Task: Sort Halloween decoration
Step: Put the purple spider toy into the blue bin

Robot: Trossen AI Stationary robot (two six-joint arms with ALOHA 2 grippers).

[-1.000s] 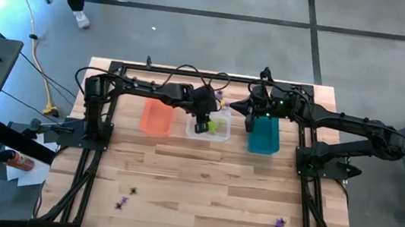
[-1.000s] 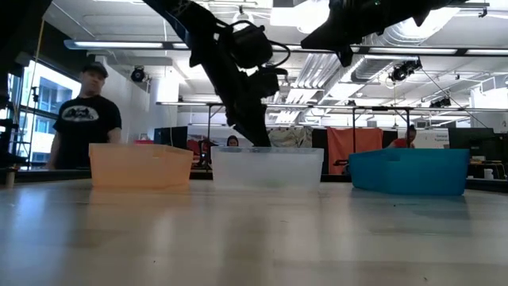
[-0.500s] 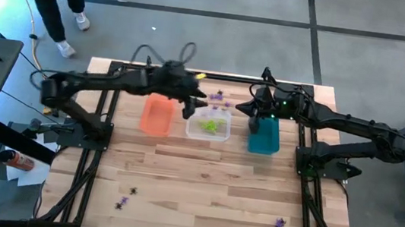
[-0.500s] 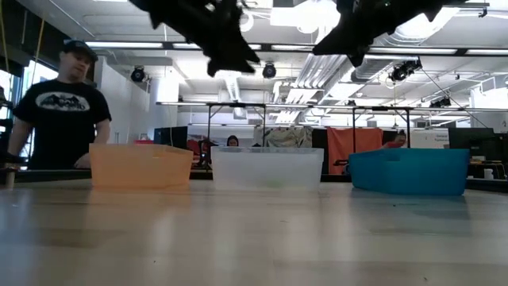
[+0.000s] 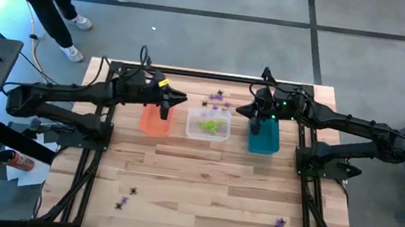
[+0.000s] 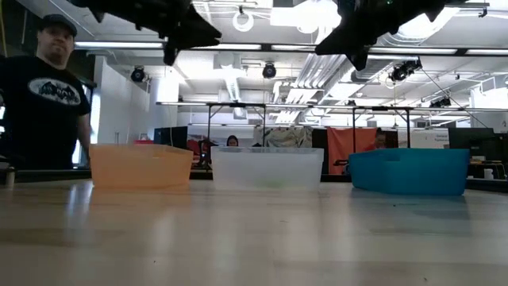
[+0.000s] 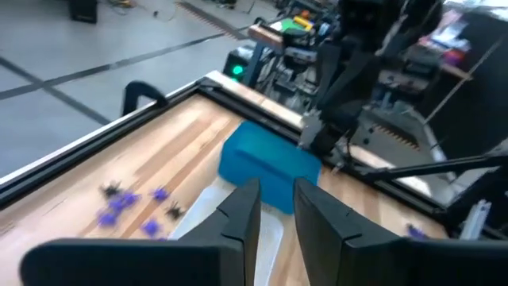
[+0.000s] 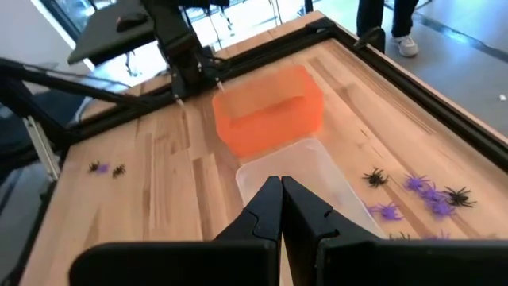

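Observation:
Small plastic spiders are scattered about: a purple and black cluster (image 5: 218,98) lies on the wood behind the clear bin (image 5: 209,124), lime green ones (image 5: 211,124) lie inside it, and a few strays sit near the front edge (image 5: 125,199) (image 5: 280,225). My left gripper (image 5: 165,109) hovers above the orange bin (image 5: 155,117), slightly open and empty (image 7: 276,191). My right gripper (image 5: 255,124) hangs over the teal bin's (image 5: 266,136) left edge, shut (image 8: 280,187), with nothing seen between its fingers. The right wrist view shows the same cluster (image 8: 421,191).
The three bins stand in a row along the far half of the table, orange (image 6: 140,165), clear (image 6: 267,167), teal (image 6: 409,171). A black frame rail (image 5: 214,75) runs along the far edge. A person (image 6: 40,95) stands beyond the table's far left corner. Bare wood lies in the middle (image 5: 203,178).
My left gripper has risen out of the clear bin and swung toward the table's left, ending above the orange bin. Lime green spiders lie in the clear bin where it was. The person beyond the table has walked leftward.

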